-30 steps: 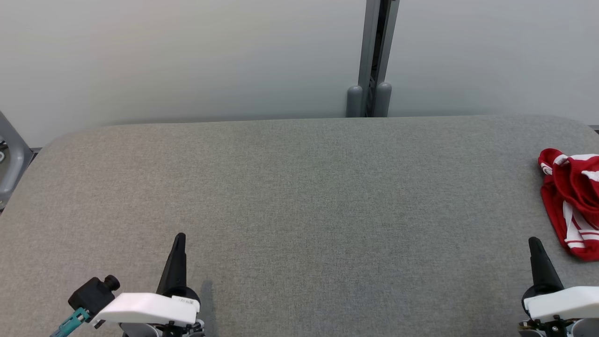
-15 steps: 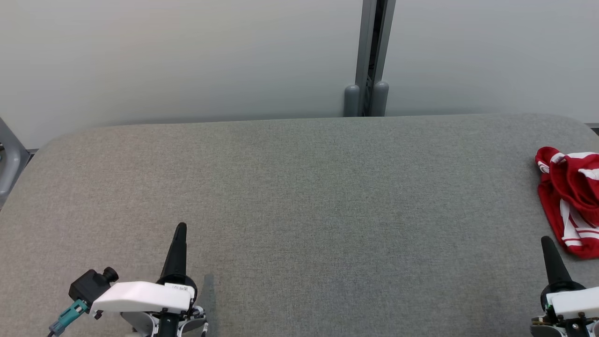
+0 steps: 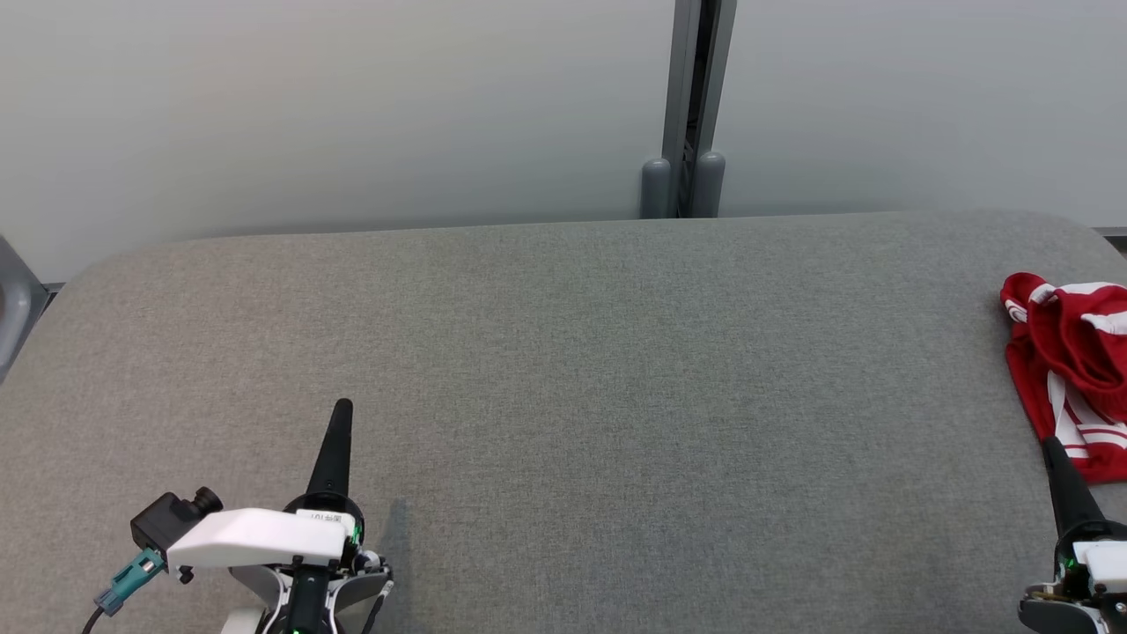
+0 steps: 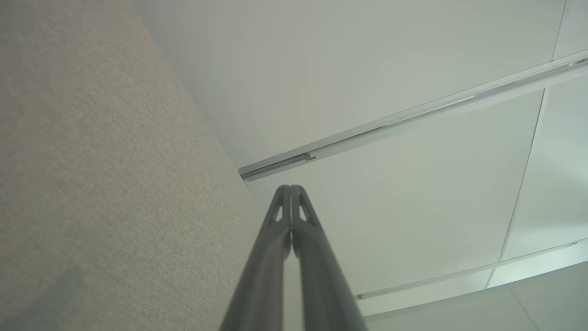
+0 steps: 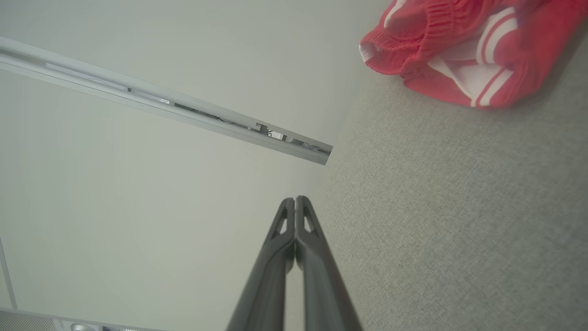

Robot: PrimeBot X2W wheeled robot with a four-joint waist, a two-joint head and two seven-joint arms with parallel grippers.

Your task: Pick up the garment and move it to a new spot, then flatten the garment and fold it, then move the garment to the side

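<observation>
At right edge of head view: garment (image 3: pixel 1070 370), red with white stripes, crumpled on grey table (image 3: pixel 563 396); not yet picked up. Left gripper (image 3: pixel 342 412), lower left: closed, empty. Right gripper (image 3: pixel 1051 447), lower right, near garment's lower edge: closed, empty. All steps outstanding.

Garment (image 3: pixel 1076 352): red fabric with white stripes and a ribbed hem, crumpled into a loose heap on the grey table (image 3: pixel 563 370), just ahead of the right pincer (image 3: pixel 1050 443), far from the left pincer (image 3: pixel 342 405).
</observation>
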